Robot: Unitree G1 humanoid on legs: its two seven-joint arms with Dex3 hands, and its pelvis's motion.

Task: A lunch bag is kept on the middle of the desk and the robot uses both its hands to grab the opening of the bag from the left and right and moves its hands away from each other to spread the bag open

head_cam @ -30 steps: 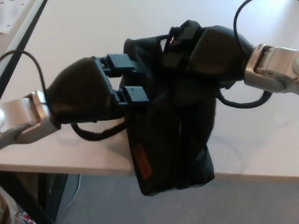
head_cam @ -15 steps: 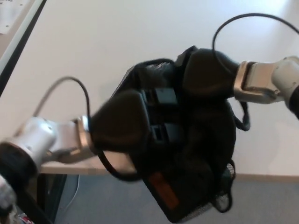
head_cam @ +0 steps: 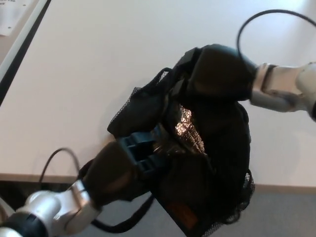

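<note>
At the near edge of the white desk (head_cam: 89, 74), the black lunch bag (head_cam: 217, 163) sits partly on the surface, its lower end overhanging the edge toward the grey floor (head_cam: 281, 212). Bag lies tilted, mouth toward upper left, bottom toward lower right. Mesh panels visible along the upper-left rim and on the lower-right corner. Small orange-red label (head_cam: 181, 214) on the bag's lower side. Opening parted: silver foil lining (head_cam: 185, 126) shows through the gap between the 2 hands.

Left hand (head_cam: 129, 160) comes in from lower left, silver forearm below the desk edge. Its 2 thick fingers (head_cam: 143, 148) are closed over the near rim of the bag's opening, gripping the fabric at the lower-left side of the mouth. A black cable (head_cam: 57, 155) loops up behind its wrist.

Right hand (head_cam: 215, 74) comes in from the right, silver wrist at the picture's right edge. It is clamped on the far upper rim of the opening, fingers curled into the fabric; exact finger position is hard to read, black on black. A black cable (head_cam: 261, 17) arcs above its wrist.

The hands sit on opposite sides of the mouth, apart, with the lining between them. A dark strip (head_cam: 22, 49) runs along the desk's left edge, paper (head_cam: 12, 15) beyond it at top left.
</note>
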